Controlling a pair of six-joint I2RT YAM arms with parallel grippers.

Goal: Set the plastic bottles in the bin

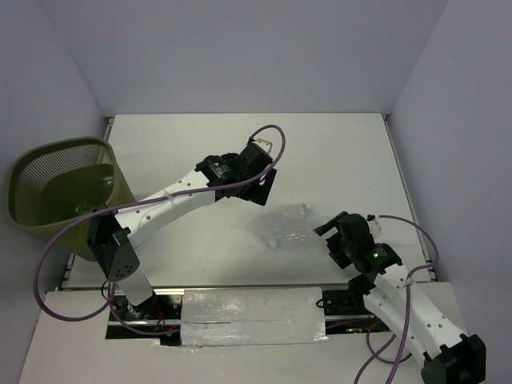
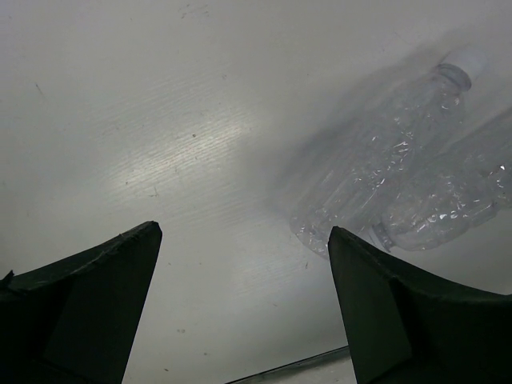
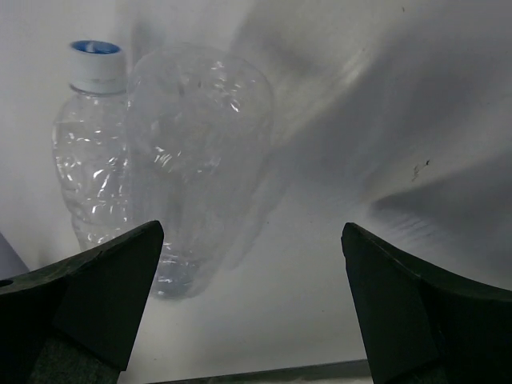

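Two clear plastic bottles lying side by side, touching, on table right of centre, olive bin at table's left edge, well apart from them, left gripper spread wide, empty, near bottles, right gripper likewise spread, empty, just beside them

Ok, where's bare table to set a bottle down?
Free: the far strip of the white table beyond the left gripper, and the near patch left of the two clear plastic bottles. Crowded: between those bottles and the right gripper.
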